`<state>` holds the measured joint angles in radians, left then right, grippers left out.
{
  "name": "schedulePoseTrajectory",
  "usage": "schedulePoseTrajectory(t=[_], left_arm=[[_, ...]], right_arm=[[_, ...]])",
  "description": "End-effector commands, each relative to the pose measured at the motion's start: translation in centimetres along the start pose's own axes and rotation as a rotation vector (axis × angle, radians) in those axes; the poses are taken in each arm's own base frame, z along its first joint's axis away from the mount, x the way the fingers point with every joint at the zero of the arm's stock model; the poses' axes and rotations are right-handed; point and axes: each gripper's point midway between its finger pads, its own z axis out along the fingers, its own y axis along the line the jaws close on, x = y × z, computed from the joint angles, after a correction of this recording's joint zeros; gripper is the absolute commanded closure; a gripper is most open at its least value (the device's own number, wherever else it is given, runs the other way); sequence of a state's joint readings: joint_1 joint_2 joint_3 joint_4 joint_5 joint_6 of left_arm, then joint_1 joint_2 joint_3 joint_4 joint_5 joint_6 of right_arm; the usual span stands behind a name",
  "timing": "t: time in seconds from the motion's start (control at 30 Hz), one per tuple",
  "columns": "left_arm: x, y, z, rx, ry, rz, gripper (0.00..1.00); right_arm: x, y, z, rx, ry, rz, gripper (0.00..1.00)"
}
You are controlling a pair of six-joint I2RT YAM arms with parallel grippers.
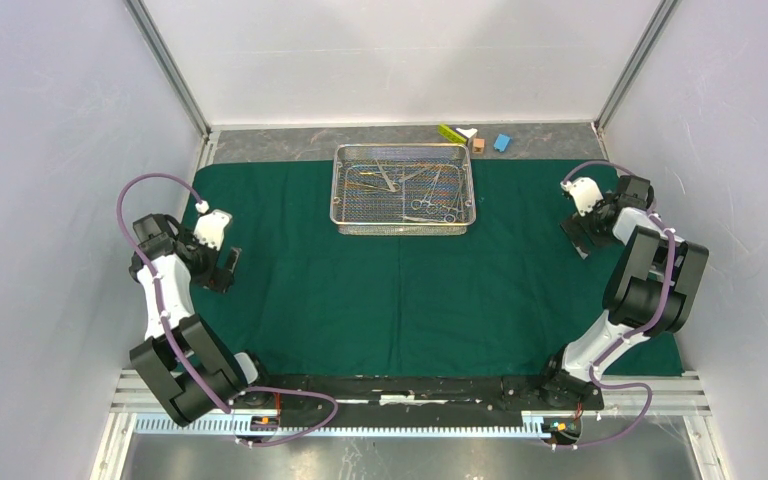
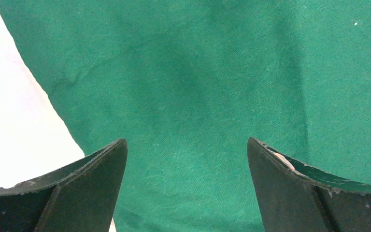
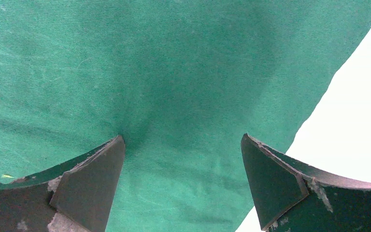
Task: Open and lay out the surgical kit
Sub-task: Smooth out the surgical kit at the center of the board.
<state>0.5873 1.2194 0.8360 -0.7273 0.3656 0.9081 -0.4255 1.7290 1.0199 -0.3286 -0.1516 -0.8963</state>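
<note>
Well to L of wire-mesh tray [image 1: 405,228], nearer the arm bases: left gripper [image 1: 224,266], fingers spread wide, gripping nothing, low over green cloth [image 1: 400,300] by its L edge. Cloth spread flat under tray, reaching out to both sides & toward bases. In tray: slim steel instruments [image 1: 430,205], loosely piled. Just behind tray's far R corner, off the cloth: yellow-green block [image 1: 449,132], brown block [image 1: 478,145], blue block [image 1: 502,142]. Well to R of tray: right gripper [image 1: 582,236], likewise spread wide, gripping nothing, over cloth near its R edge.
</note>
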Motion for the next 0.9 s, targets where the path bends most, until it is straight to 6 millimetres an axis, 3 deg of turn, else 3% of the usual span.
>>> schedulePoseTrajectory(t=[0.0, 0.2, 0.47, 0.67, 0.87], left_arm=[[-1.0, 1.3, -0.5, -0.047, -0.017, 0.011, 0.0], [-1.3, 1.7, -0.6, -0.053, -0.019, 0.012, 0.0], [-2.3, 1.9, -0.5, -0.04, -0.048, -0.022, 0.0], [-2.9, 2.0, -0.5, -0.031, -0.064, -0.044, 0.0], [-3.1, 1.9, -0.4, -0.023, -0.07, -0.053, 0.0]], right_arm=[[1.6, -0.4, 0.2, 0.014, 0.058, -0.03, 0.02], [0.4, -0.9, -2.3, 0.001, 0.006, -0.032, 0.02], [-6.0, -1.6, -4.4, -0.053, -0.202, 0.08, 0.02], [-11.3, -3.1, -2.5, -0.018, -0.293, 0.169, 0.02], [-14.0, -4.8, 1.5, 0.022, -0.293, 0.236, 0.02]])
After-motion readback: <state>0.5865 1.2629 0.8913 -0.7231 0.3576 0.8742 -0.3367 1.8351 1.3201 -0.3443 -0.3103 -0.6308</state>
